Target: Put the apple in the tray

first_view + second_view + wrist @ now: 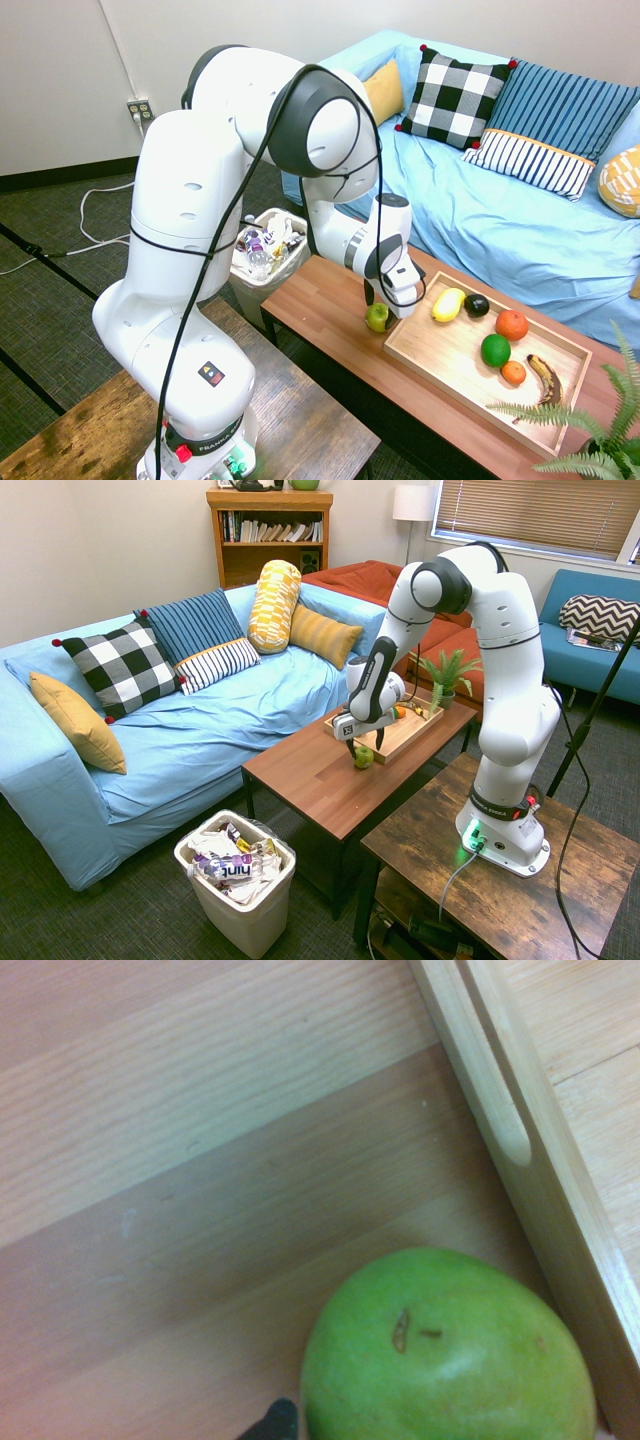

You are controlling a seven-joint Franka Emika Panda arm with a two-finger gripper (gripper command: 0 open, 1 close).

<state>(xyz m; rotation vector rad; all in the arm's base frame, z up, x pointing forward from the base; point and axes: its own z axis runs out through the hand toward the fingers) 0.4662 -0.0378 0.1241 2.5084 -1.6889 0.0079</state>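
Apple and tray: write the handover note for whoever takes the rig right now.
Gripper: jaws open, pointing down just above the small yellow-green apple, holding nothing.
Apple: on the reddish-brown table, right beside the outer rim of the shallow light wooden tray, not in it.
Tray: already holds other fruit.
Done: approach over the apple.
Left: close on the apple, lift it over the rim, set it in the tray.

Glossy white arm (190, 250) with rounded bulky segments, dark grey joint rings, thin black cable along it, small yellow-and-black label (low on the base), dark gripper (382, 300)
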